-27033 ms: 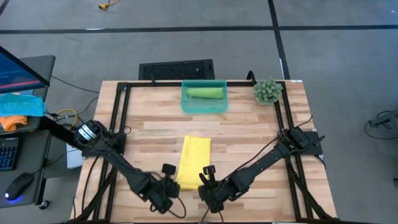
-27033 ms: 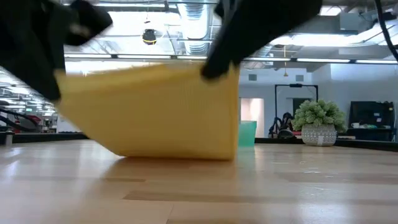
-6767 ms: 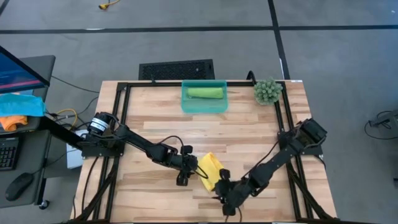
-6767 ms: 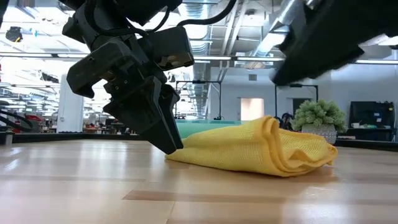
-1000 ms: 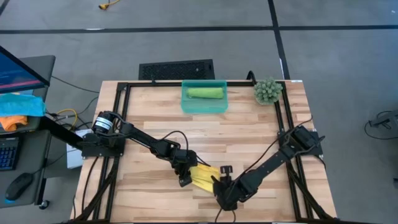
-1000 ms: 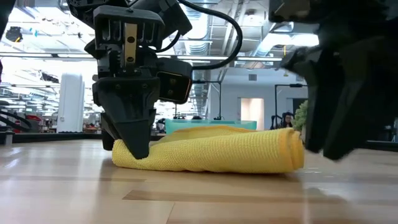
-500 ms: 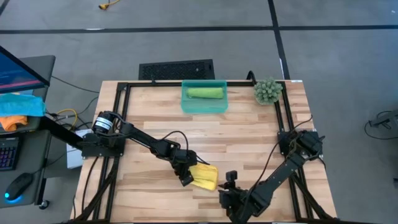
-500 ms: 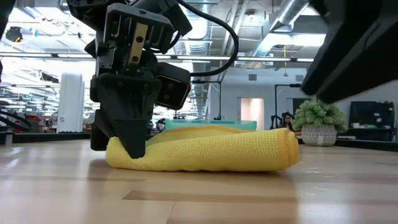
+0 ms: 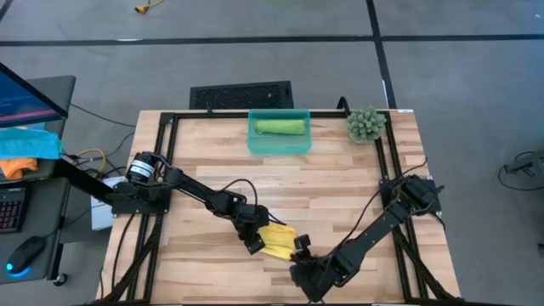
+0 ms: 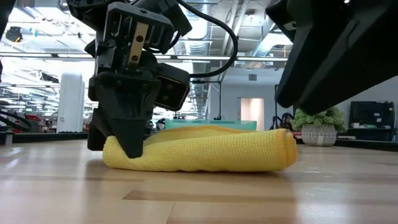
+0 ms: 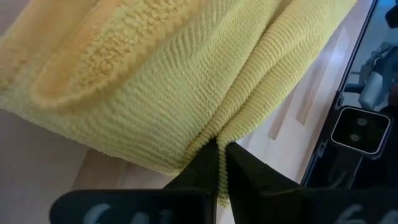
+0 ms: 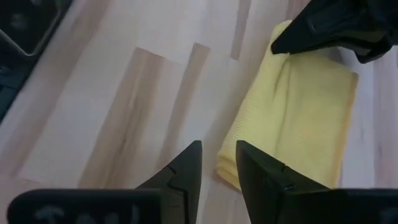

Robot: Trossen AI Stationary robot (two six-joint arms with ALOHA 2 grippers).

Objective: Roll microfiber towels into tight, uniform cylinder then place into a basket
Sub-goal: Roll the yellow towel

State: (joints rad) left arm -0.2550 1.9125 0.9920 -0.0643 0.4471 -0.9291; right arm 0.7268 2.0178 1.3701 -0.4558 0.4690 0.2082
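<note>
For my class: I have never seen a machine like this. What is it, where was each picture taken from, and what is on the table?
Two dark robot arms work at a wooden table. One camera looks straight down, one sits at table-top level, and one rides on each wrist. The left hand is shut, pinching the edge of the rolled bright yellow microfibre towel; its wrist camera shows this close up. The right hand hovers beside that towel, fingers slightly apart, holding nothing. At the far edge, a rolled light green towel lies in the teal plastic basket, next to a small potted plant.
</note>
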